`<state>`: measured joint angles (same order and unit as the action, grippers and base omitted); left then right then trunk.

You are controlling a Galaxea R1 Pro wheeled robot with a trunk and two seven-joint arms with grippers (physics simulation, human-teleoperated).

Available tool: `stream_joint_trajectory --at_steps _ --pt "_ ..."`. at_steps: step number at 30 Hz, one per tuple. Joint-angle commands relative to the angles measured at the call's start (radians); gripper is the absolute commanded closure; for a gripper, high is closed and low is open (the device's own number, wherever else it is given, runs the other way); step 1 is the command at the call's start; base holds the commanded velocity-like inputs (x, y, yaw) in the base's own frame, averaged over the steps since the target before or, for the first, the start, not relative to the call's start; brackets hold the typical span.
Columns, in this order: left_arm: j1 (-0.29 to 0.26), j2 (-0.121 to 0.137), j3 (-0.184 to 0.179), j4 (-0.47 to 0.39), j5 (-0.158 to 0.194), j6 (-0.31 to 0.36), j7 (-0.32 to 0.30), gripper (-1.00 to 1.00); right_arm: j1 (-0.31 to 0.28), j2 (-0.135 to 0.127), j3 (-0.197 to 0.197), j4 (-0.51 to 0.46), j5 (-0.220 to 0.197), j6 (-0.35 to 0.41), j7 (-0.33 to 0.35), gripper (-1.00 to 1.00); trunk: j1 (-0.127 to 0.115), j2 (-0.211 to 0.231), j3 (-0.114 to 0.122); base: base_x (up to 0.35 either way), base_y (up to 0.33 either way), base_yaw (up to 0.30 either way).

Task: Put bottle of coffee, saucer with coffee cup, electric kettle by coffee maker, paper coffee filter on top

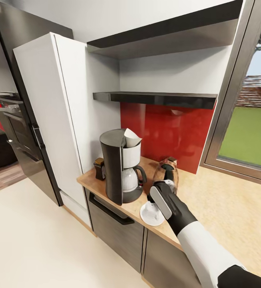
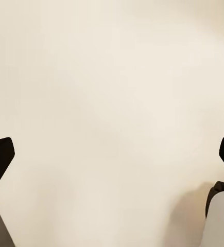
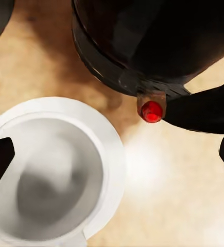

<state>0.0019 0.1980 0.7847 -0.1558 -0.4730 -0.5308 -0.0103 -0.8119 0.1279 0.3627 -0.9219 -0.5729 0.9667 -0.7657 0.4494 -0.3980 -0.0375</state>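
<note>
Countertop [image 1: 226, 208], cup [image 3: 55, 175] on saucer [image 3: 109, 149], kettle [image 3: 142, 46]

Countertop [image 1: 226, 208], coffee maker [image 1: 120, 168], kettle [image 1: 168, 170], saucer [image 1: 151, 214], perhaps jar [image 1: 99, 168]

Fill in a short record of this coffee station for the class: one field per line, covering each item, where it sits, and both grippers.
coffee maker: upright on the countertop, near its left end
filter: on top of the coffee maker
bottle: on the countertop, left of the coffee maker
saucer: at the countertop's front edge, right of the coffee maker
cup: on the saucer
kettle: on the countertop, behind the saucer
shelf: nothing visible on it
right gripper: open, above cup and kettle base
left gripper: open, over pale floor
</note>
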Motion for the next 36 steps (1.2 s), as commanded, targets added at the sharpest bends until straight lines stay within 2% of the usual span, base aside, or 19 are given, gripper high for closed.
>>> stream_joint_trajectory --at_steps 1,10,20,31,36 --pt "0.000 0.000 0.008 -0.001 -0.010 -0.003 -0.001 -1.00 -0.001 0.000 0.002 -0.006 -0.010 0.002 -0.010 -1.00 0.001 -0.002 -0.002 0.000 0.000 0.000" --pt "0.000 -0.002 0.008 -0.001 -0.010 -0.005 -0.002 -1.00 -0.001 0.000 0.002 -0.029 -0.011 0.003 -0.010 -1.00 0.001 -0.002 -0.002 0.000 0.000 0.000" --pt "0.000 -0.002 0.008 -0.001 -0.010 -0.005 -0.002 -1.00 -0.001 0.000 0.007 -0.181 -0.012 0.001 -0.010 -1.00 0.001 -0.002 0.005 0.000 0.000 0.000" --pt "0.000 -0.002 0.008 -0.001 -0.010 -0.005 -0.002 -1.00 -0.001 0.001 0.007 -0.195 -0.012 0.001 -0.010 -1.00 0.001 -0.002 0.022 -0.007 0.000 0.000" --pt "0.000 -0.002 0.008 -0.001 -0.010 -0.005 -0.002 -1.00 -0.001 0.001 0.008 -0.193 -0.012 0.001 -0.010 -1.00 0.001 -0.002 0.028 -0.225 0.001 0.000"
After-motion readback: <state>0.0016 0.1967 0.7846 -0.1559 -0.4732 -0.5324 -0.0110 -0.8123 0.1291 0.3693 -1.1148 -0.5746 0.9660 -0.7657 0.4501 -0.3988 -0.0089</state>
